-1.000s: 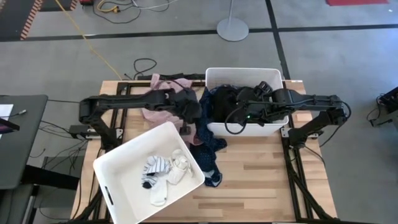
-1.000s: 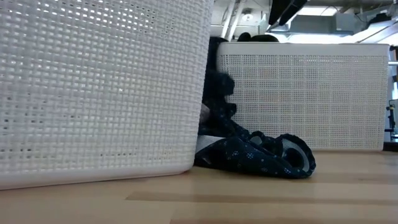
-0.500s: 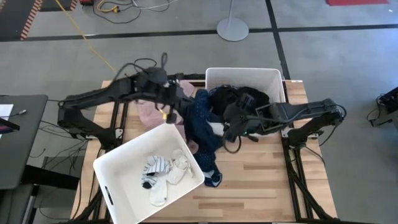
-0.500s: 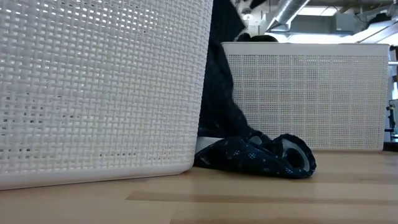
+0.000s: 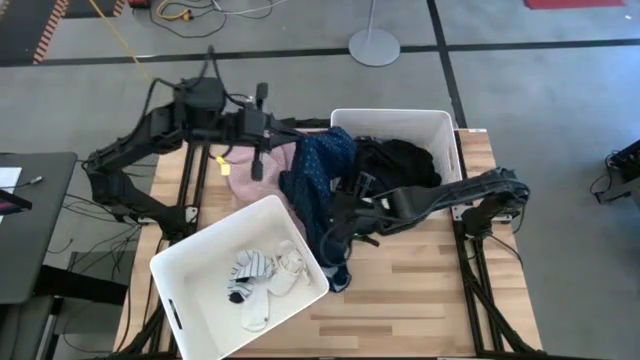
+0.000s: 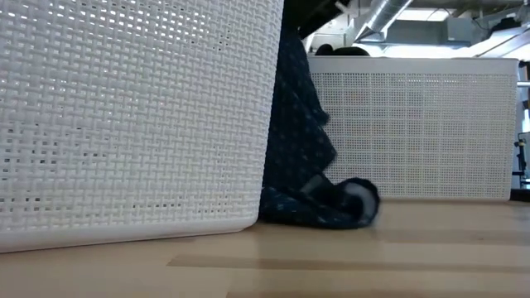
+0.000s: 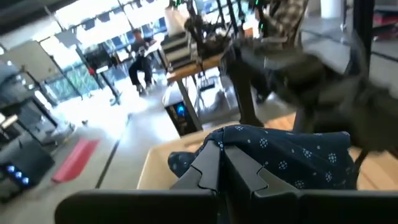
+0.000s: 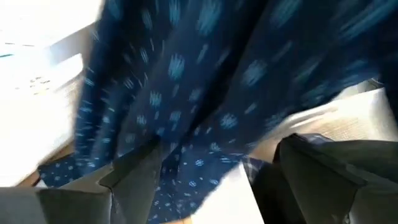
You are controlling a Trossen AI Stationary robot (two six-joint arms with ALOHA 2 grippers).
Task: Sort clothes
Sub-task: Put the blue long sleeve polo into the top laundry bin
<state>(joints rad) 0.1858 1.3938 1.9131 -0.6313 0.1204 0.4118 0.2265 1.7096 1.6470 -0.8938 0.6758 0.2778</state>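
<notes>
**Ana:** Lifted higher than a second before, the dark blue patterned piece (image 5: 318, 190) hung stretched beside the near bin (image 5: 240, 275), its tail still bunched on the table (image 5: 420, 280) at that bin's corner. The left gripper (image 7: 222, 163) had its fingers pressed together on the cloth's top edge, having swung away from the far bin toward the table's back edge.

**Ben:** And the right gripper (image 5: 340, 215)?

**Ana:** It had dropped low next to the near bin, fingers spread apart, the cloth draped between them, not pinched.

**Ben:** How far along?

**Ana:** I'd judge midway. The small socks (image 5: 262, 275) lay inside the near bin, the black garment (image 5: 400, 160) in the far bin (image 5: 345, 125). The pink garment (image 5: 255, 180) lay loose behind the near bin, unsorted.

**Ben:** Any labels or writing?

**Ana:** None I could read
</notes>
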